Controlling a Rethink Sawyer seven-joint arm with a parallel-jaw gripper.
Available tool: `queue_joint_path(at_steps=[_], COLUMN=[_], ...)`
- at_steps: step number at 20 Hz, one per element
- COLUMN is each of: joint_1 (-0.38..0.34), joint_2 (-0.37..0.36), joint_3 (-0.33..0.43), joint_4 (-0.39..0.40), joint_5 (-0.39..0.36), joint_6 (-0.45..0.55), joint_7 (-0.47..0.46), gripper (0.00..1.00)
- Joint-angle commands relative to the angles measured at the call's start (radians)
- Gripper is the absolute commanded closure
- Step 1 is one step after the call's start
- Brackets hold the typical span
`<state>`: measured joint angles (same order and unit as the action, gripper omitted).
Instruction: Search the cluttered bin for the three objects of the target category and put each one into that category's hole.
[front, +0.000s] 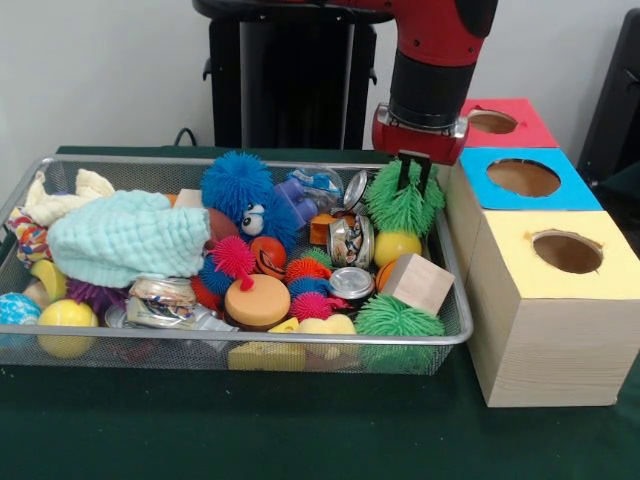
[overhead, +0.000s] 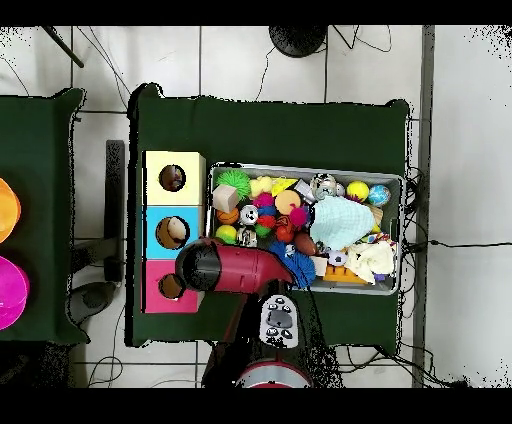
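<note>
Here the red and black arm reaches down over the bin (front: 30, 170), and its fingers (front: 414, 172) poke into the top of a green spiky ball (front: 404, 203). The fingers are closed on that green spiky ball. Just below the fingers lie a shiny tin (front: 350, 240) and a yellow ball (front: 396, 246). Lower still sits a wooden block (front: 417, 283), and another green spiky ball (front: 398, 318) rests by the bin's front edge. Off to one side of the fingers is a blue fuzzy toy (front: 240, 190) with big eyes, and past it a pale green cloth (front: 125, 238). On the other side of the fingers stand three wooden boxes on the green worktop (front: 300, 430). The red box (front: 503, 122) and the blue box (front: 525, 178) are closest to the fingers. Each box has a hole (front: 567, 251) in its top; the yellow box (front: 560, 300) is farthest from the fingers, and well apart from them.
</note>
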<state>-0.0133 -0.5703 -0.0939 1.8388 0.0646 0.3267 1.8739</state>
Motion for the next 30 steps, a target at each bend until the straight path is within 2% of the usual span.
queue_joint_path(at_steps=[1, 5, 7, 8, 11, 13, 17, 21, 24, 30], joint_1=[-0.013, -0.001, 0.018, 0.033, 0.071, 0.107, 0.15, 0.171, 0.194, 0.179], joint_2=[0.031, 0.026, 0.003, -0.01, -0.121, -0.184, -0.254, -0.291, -0.315, -0.328], joint_3=[0.04, 0.031, 0.017, 0.005, -0.039, -0.083, -0.142, -0.172, -0.204, -0.196], joint_4=[-0.009, 0.004, 0.013, -0.002, -0.022, -0.065, -0.13, -0.149, -0.151, -0.142], joint_5=[-0.07, -0.055, -0.031, -0.028, -0.026, -0.028, -0.033, -0.024, -0.029, -0.037], joint_6=[0.171, 0.141, 0.07, 0.092, 0.115, 0.156, 0.225, 0.272, 0.266, 0.17], joint_7=[0.012, 0.059, 0.116, 0.121, 0.132, 0.134, 0.126, 0.138, 0.155, 0.129], gripper=[1.0, 1.0, 1.0, 1.0, 1.0, 1.0, 1.0, 1.0, 1.0, 1.0])
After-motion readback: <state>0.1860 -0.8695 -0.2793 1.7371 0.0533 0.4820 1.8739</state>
